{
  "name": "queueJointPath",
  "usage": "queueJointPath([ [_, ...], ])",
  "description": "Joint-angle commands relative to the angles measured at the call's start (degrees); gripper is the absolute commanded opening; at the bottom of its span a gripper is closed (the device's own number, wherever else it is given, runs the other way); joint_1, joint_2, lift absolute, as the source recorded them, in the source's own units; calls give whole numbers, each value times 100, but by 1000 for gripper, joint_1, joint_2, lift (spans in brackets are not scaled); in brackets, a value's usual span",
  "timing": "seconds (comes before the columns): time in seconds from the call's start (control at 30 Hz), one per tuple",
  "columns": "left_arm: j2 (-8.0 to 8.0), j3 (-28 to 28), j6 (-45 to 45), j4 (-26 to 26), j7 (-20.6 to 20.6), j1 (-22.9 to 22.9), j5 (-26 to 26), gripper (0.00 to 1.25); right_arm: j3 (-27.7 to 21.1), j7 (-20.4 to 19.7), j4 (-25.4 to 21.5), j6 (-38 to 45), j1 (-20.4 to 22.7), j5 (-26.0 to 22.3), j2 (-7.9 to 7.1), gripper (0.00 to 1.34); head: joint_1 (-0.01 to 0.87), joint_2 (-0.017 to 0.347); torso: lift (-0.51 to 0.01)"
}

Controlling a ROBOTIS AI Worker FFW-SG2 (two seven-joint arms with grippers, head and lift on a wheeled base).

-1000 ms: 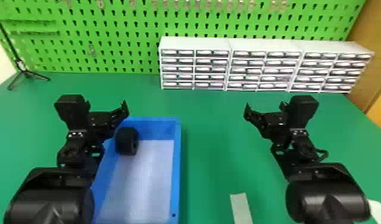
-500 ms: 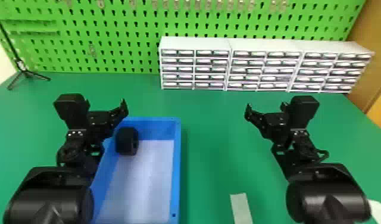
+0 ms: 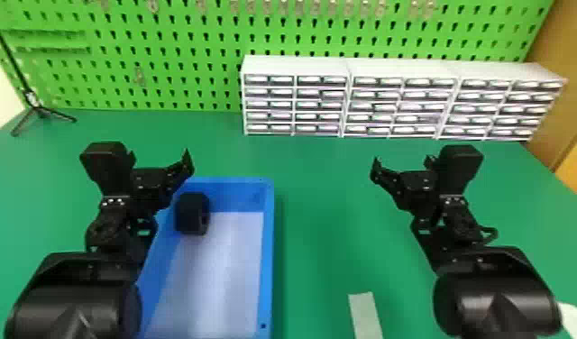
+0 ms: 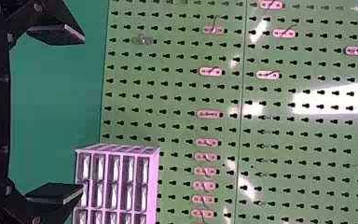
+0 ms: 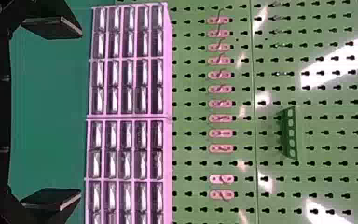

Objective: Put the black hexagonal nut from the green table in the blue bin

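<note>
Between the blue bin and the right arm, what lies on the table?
A pale strip lies on the green table between the bin and the right arm, at the head view's bottom edge.

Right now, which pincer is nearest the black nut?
The left pincer, by the blue bin corner holding the nut; the right pincer is beyond the bin's right side.

Both my arms read black from here. Left arm and right arm each have a thick, rounded segment with a soft sheen. Left housing and right housing are boxy, dark, angular. Small silvery screws dot the joints. Black loop curves off the right one, maybe cable. Left fingers and right fingers: flat, black, greyish edges.
</note>
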Motion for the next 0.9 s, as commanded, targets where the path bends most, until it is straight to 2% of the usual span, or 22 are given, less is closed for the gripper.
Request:
queueJointPath([
  [0.0, -3, -12, 0, 0, 0, -2, 0, 1088, -4, 0, 0, 0, 4, -7, -3, 1233, 686, 28, -96],
  [0.87, -3, 6, 0, 0, 0, -20, 44, 1086, -13, 0, -18, 71, -32, -60, 23, 1233, 686, 28, -96],
])
